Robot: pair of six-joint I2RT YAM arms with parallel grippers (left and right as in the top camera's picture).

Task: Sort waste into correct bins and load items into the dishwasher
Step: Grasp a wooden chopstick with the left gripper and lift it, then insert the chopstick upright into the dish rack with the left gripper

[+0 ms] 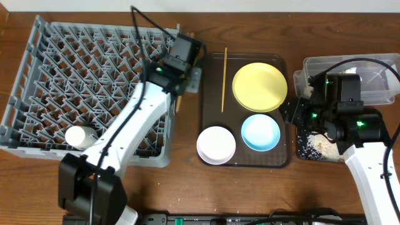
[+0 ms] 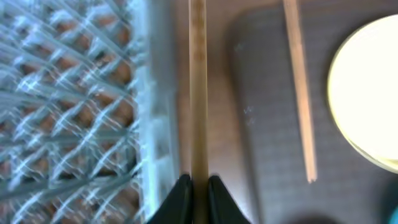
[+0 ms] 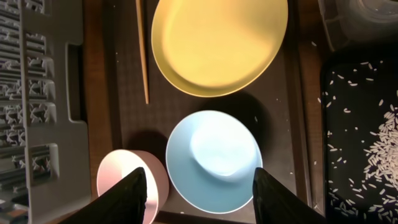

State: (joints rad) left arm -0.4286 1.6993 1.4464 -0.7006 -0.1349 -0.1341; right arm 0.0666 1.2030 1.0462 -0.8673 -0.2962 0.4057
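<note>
My left gripper is shut on a wooden chopstick, in the gap between the grey dish rack and the dark-brown tray. A second chopstick lies on that tray with the yellow plate, the light-blue bowl and the white bowl. My right gripper is open and empty above the blue bowl. The white cup lies in the rack. The wrapper is out of view.
The clear tub stands at the far right. The black tray in front of it holds scattered rice crumbs. Some crumbs lie on the brown tray's right side.
</note>
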